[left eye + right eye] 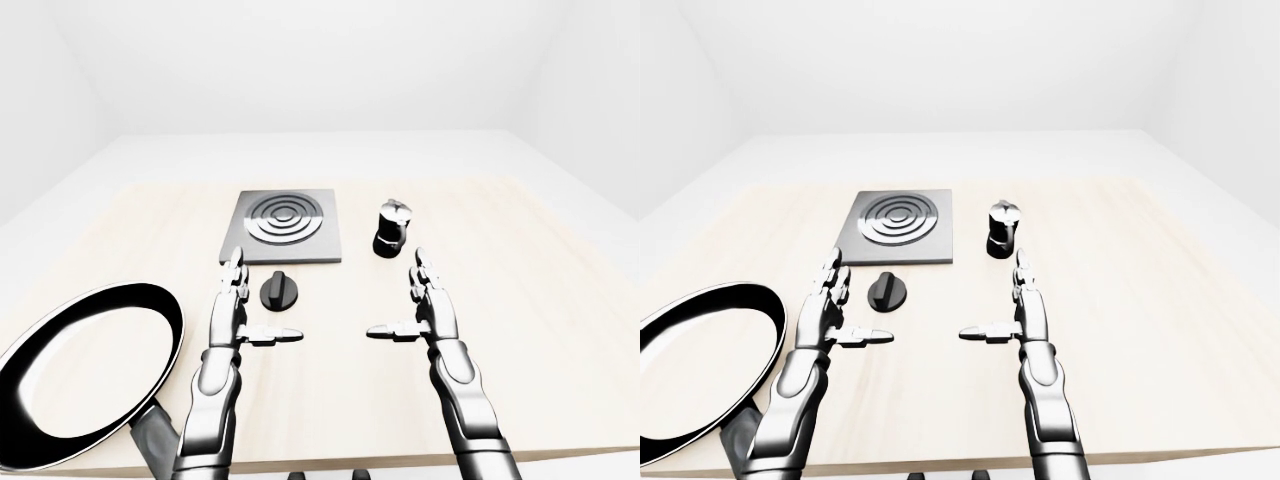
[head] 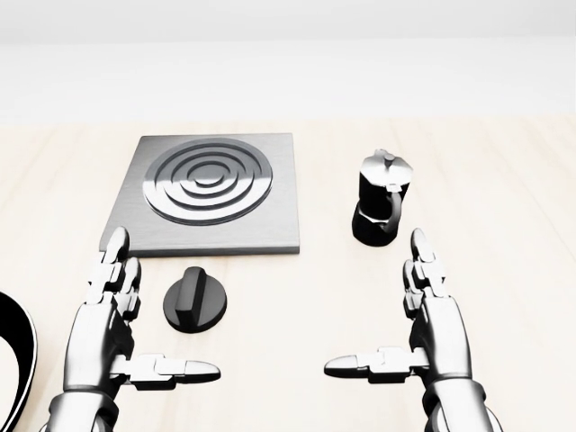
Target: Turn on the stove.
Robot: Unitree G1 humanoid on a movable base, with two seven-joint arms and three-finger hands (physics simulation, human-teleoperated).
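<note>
Left hand (image 2: 112, 328) open (thumb inward), right hand (image 2: 423, 333) mirrored, beside knob (image 2: 195, 301)

text: none readable | labels: none | numbers: none | signs: none

Black moka pot (image 2: 382, 209) upright on pale wooden table (image 1: 560, 330); frying pan (image 1: 85, 372) at left edge.
</note>
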